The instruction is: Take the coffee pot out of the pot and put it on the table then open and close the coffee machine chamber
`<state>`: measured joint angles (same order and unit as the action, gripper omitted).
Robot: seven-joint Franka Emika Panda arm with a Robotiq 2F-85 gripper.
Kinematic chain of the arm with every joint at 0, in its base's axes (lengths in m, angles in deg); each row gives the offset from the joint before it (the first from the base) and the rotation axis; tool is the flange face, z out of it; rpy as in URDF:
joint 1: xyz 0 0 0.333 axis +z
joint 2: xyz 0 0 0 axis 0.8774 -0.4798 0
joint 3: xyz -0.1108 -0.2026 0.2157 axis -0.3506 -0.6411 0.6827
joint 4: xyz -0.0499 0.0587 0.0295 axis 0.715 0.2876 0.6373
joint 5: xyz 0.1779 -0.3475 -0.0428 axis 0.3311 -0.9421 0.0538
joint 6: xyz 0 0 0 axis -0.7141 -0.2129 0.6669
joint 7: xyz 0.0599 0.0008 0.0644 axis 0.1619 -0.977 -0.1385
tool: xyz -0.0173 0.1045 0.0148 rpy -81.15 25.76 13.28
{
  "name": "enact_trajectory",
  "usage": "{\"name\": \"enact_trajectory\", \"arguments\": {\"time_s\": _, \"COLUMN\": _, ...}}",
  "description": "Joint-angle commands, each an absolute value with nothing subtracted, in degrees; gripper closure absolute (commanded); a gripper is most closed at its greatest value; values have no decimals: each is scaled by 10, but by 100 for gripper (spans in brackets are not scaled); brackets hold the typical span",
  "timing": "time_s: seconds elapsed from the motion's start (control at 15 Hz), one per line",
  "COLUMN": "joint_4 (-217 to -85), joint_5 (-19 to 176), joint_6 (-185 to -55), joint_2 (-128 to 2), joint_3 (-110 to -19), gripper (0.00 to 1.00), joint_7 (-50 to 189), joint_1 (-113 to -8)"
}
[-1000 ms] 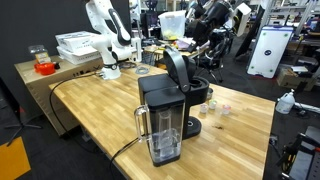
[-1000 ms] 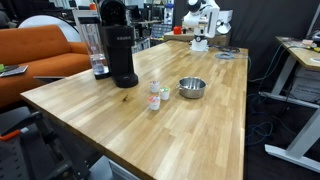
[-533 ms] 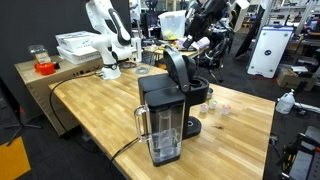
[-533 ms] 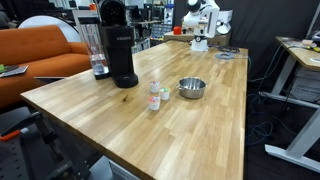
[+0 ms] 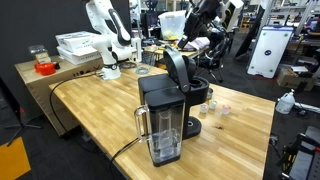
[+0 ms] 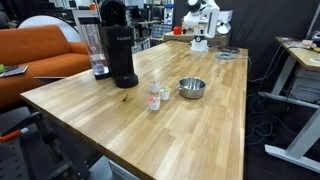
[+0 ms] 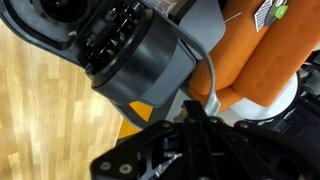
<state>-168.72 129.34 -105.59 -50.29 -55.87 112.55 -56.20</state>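
Observation:
The black coffee machine (image 5: pixel 165 112) stands on the light-wood table (image 5: pixel 90 115), and it also shows in an exterior view (image 6: pixel 118 52). Its rounded top chamber lid (image 5: pixel 178 66) is up, and its clear water tank (image 5: pixel 160 132) is at the side. A small metal pot (image 6: pixel 191 88) sits on the table (image 6: pixel 190 130) beside three small cup-like items (image 6: pixel 156 98). Another white arm (image 5: pixel 106 38) stands folded at the table's far end (image 6: pixel 200 22), well away from the machine. In the wrist view my gripper (image 7: pixel 195 115) looks shut and empty, facing the machine's open chamber.
A brown cabinet (image 5: pixel 40 80) with white boxes (image 5: pixel 76 45) and a red-filled container (image 5: pixel 43 66) stands beside the table. An orange sofa (image 6: pixel 40 55) is behind the machine. A black cord (image 5: pixel 60 85) runs along the table edge. Lab clutter fills the background.

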Motion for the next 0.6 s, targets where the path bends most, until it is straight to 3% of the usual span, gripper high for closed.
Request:
{"name": "enact_trajectory", "arguments": {"time_s": 0.0, "joint_4": -1648, "joint_5": 1291, "joint_6": -1023, "joint_2": -527, "joint_3": -553, "gripper": 100, "joint_7": 1138, "joint_1": -566}}
{"name": "enact_trajectory", "arguments": {"time_s": 0.53, "joint_4": -1610, "joint_5": 1283, "joint_6": -996, "joint_2": -543, "joint_3": -542, "gripper": 100, "joint_7": 1136, "joint_1": -564}}
